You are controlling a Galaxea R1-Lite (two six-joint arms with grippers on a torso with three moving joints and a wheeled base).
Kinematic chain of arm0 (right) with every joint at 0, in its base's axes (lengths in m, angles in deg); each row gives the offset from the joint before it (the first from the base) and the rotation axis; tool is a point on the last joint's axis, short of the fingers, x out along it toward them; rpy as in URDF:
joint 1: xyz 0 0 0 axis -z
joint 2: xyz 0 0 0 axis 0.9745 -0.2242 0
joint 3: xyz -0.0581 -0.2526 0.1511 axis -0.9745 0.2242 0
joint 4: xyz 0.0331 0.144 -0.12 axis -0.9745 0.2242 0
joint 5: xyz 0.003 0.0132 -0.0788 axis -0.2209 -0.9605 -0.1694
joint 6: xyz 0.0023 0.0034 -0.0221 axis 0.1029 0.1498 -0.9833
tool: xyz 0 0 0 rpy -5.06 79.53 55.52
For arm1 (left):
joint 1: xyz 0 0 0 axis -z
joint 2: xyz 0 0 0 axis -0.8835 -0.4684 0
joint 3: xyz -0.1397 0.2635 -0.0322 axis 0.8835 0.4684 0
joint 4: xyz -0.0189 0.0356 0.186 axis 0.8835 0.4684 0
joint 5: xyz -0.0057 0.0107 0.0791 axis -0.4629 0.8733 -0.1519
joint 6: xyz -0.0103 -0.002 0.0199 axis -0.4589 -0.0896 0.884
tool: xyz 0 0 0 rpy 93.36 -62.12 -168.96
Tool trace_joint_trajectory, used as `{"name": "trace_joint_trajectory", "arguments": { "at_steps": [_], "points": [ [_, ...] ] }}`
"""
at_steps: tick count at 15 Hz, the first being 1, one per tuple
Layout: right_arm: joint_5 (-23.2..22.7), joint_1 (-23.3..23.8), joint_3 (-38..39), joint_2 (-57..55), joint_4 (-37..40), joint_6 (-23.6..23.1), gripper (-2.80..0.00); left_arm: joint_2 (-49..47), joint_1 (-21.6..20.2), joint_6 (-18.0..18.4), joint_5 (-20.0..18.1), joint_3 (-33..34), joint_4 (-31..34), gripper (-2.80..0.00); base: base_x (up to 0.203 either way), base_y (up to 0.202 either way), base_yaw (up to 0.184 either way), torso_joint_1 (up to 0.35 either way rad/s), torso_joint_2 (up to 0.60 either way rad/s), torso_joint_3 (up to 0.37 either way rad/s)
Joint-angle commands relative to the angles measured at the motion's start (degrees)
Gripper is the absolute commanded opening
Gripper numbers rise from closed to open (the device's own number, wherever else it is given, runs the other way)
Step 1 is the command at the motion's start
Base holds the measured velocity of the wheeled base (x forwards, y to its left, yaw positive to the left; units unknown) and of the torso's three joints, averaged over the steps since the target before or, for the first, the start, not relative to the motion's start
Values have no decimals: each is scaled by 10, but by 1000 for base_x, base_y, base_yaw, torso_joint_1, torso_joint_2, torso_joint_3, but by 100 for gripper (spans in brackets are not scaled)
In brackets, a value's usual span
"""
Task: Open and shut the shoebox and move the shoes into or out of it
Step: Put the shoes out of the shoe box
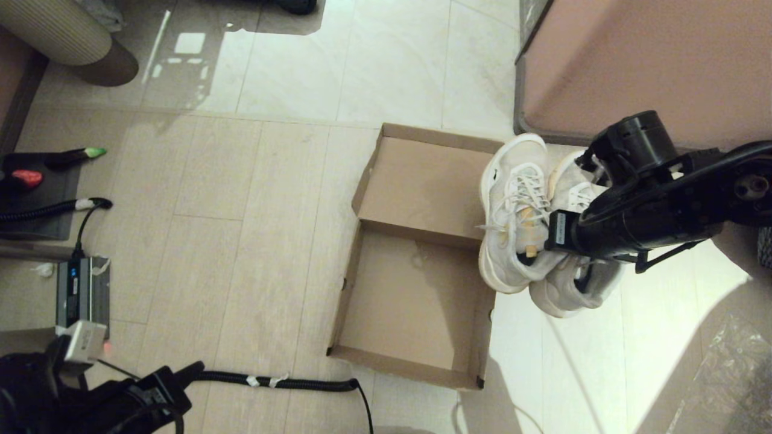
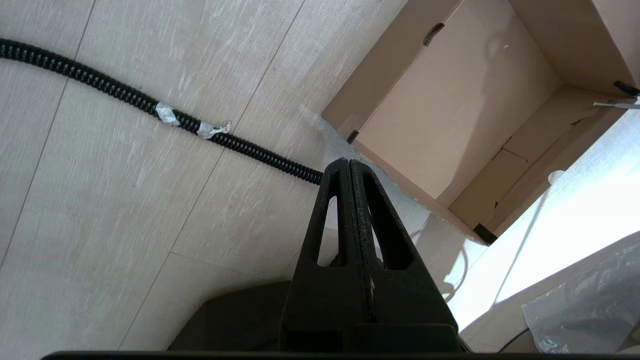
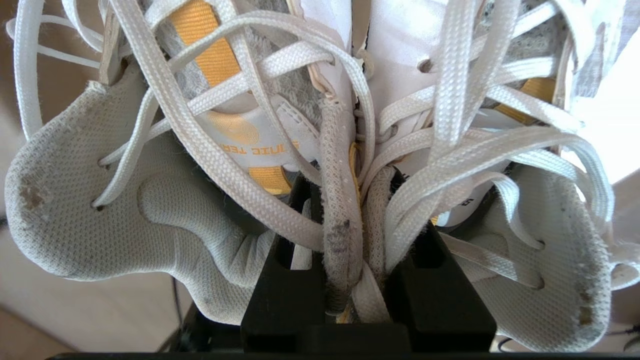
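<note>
The brown cardboard shoebox (image 1: 416, 301) lies open and empty on the floor, its flap lid (image 1: 422, 184) folded back flat on the far side. The two white shoes (image 1: 518, 223) hang together just right of the box, over its right edge and the pale tiles. My right gripper (image 3: 352, 200) is shut on the inner collars of both shoes (image 3: 345, 220), pinching them side by side, laces spilling around the fingers. My left gripper (image 2: 349, 162) is shut on nothing, raised well above the floor to the left of the box.
A pinkish-brown cabinet (image 1: 651, 66) stands just behind the shoes. A black ribbed cable (image 1: 283, 381) crosses the floor in front of the box. A grey power unit (image 1: 82, 292) and a black mat (image 1: 42, 199) lie at the left. Crinkled plastic (image 1: 736, 367) sits at the lower right.
</note>
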Motion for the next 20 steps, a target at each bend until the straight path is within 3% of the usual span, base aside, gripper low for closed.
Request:
{"name": "trace_joint_trajectory", "arguments": {
  "at_steps": [1, 7, 11, 15, 18, 20],
  "points": [
    [-3, 33, 0, 4, 1, 1, -280, -2, 0, -2, -1, -4, -4, -280, 0, 0, 0, 0, 0, 0],
    [-40, 157, -21, -59, -12, -30, -280, -2, 0, -1, -4, -15, -5, -280, 0, 0, 0, 0, 0, 0],
    [-44, 188, -95, -175, -45, -39, -280, -15, -1, 0, -3, -45, -6, -280, 0, 0, 0, 0, 0, 0],
    [-44, 212, -225, -304, -57, -50, -280, -48, -1, 1, 1, -79, -7, -280, 0, 0, 0, 0, 0, 0],
    [-55, 242, -323, -373, -57, -113, -280, -65, -1, 3, 2, -93, -26, -280, 0, 0, 0, 0, 0, 0],
    [-81, 253, -330, -391, -59, -157, -280, -73, -5, 2, 3, -95, -26, -280, 0, 0, 0, 0, 0, 0]
  ]
}}
